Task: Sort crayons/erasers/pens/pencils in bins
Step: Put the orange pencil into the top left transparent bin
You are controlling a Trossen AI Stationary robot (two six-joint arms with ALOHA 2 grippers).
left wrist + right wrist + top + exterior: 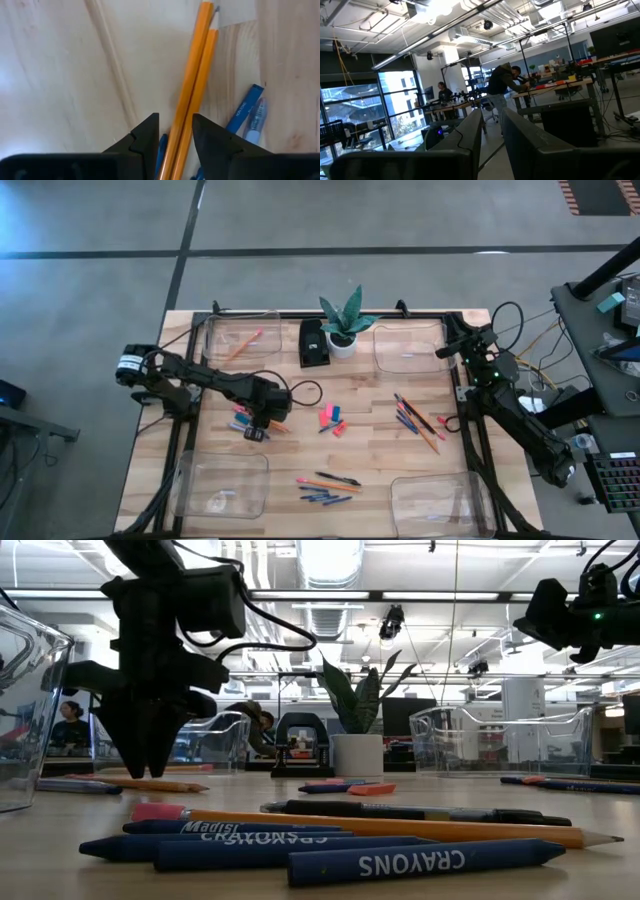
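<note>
Left end effector (pixel 256 428) low over table (pixel 370 460), left-centre, pointing straight down. Left wrist view: fingers (pixel 145 137) apart, straddling two orange pencils (pixel 192 95) lying side by side on the wood; not clamped, gap either side. Blue pen (pixel 247 117) just beside them in same view. Low view: its fingertips (pixel 150 755) at or just above tabletop, an orange pencil (pixel 135 783) lying near them.

Right end effector (pixel 445 350) raised at right rear edge of table, away from items. Right wrist view looks out into room w/ a person at a bench; fingers (pixel 465 140) close together w/ narrow gap, nothing between them.

Bins: four clear trays at corners — rear-left (pixel 215 345) w/ one orange pencil inside, rear-right (pixel 385 355) w/ a thin pale stick, front-left (pixel 190 490) w/ a small item I can't make out, front-right (pixel 410 505).

Loose on table: pink + light-blue erasers (pixel 331 420) at centre; pens/pencils fanned at right (pixel 417 420); front-centre cluster of blue crayons (pixel 325 498), black pen (pixel 338 478), orange pencil (pixel 325 484). Low view: crayons (pixel 330 850) nearest the camera.

Potted plant (pixel 343 325) and black box (pixel 314 343) at rear centre.
</note>
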